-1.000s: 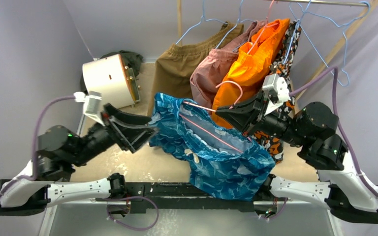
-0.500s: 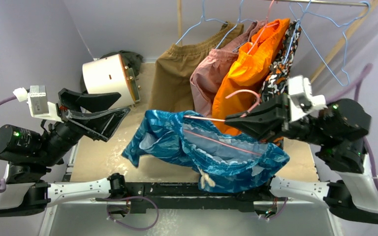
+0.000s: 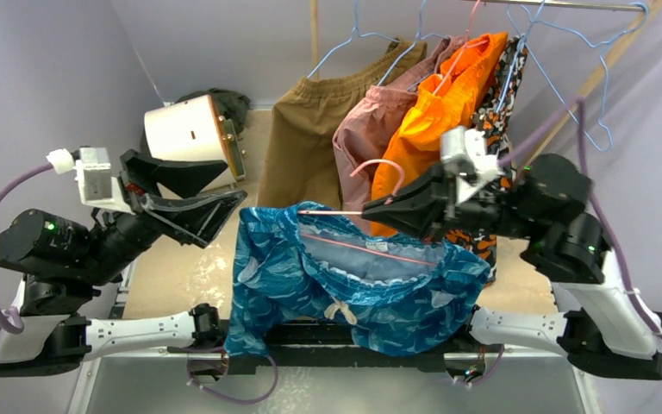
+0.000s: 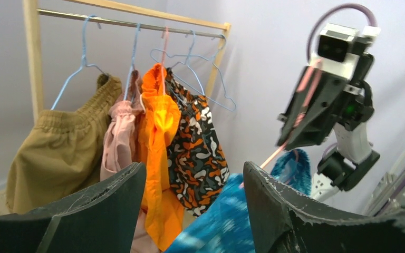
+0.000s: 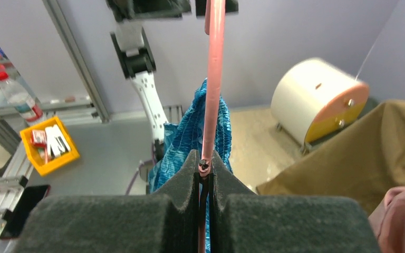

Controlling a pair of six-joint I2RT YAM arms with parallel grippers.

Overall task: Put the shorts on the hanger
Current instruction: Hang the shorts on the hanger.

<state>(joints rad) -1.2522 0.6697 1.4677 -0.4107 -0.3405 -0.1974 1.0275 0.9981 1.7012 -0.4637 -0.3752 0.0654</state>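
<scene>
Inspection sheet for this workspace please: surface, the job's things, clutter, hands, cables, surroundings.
Surface: tan table, partly hidden by hanging fabric.
Job's things: blue shorts hang from the pink hanger, its bar inside the waistband, lifted above the table.
Clutter: white drum at back left.
Hands: right hand shut on the hanger wire; left hand open, holding nothing, apart from the shorts.
Cables: purple cables loop from both wrists; no snag seen.
Surroundings: rack with brown, pink, orange and patterned garments on blue and pink hangers; lilac walls.
</scene>
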